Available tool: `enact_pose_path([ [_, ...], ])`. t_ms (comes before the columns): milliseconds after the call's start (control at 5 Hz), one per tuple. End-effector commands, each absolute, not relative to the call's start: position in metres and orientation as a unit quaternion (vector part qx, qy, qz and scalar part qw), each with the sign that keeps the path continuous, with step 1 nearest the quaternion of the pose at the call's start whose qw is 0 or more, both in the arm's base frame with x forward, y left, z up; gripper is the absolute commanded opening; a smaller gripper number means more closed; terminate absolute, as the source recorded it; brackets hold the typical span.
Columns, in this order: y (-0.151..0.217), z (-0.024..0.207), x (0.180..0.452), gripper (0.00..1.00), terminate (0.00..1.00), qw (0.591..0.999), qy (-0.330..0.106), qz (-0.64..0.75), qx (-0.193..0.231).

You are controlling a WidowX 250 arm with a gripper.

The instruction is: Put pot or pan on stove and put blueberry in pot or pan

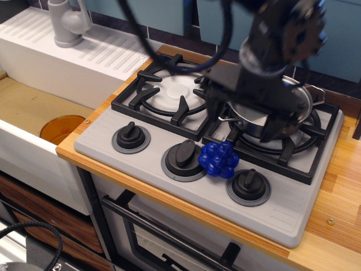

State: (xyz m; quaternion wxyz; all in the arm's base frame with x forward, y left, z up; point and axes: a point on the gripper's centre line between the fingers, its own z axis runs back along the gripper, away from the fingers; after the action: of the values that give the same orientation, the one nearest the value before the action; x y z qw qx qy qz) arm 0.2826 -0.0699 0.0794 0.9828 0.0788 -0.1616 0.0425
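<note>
The steel pot (302, 104) stands on the right burner of the grey stove (282, 206), mostly hidden behind my arm. The blueberry (219, 158) lies on the stove's front panel between the middle knob (183, 154) and the right knob (249, 185). My gripper (243, 120) is open and empty, motion-blurred, hanging over the near left side of the pot, just above and behind the blueberry. Its fingers straddle the pot's near rim and left handle.
The left burner grate (169, 90) is bare. A left knob (131, 136) sits at the panel's front left. A sink with an orange disc (62, 128) and a grey faucet (67, 22) lies to the left. Wooden counter (338, 186) runs along the right.
</note>
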Motion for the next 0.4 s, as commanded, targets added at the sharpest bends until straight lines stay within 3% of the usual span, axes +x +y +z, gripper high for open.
enact_pose_path([
  [0,-0.0665,0.0774,0.2815,1.00,0.00,0.975,-0.202,0.047,0.074],
  [200,-0.0675,0.0703,0.2767,1.00,0.00,0.974,-0.210,0.049,0.074],
])
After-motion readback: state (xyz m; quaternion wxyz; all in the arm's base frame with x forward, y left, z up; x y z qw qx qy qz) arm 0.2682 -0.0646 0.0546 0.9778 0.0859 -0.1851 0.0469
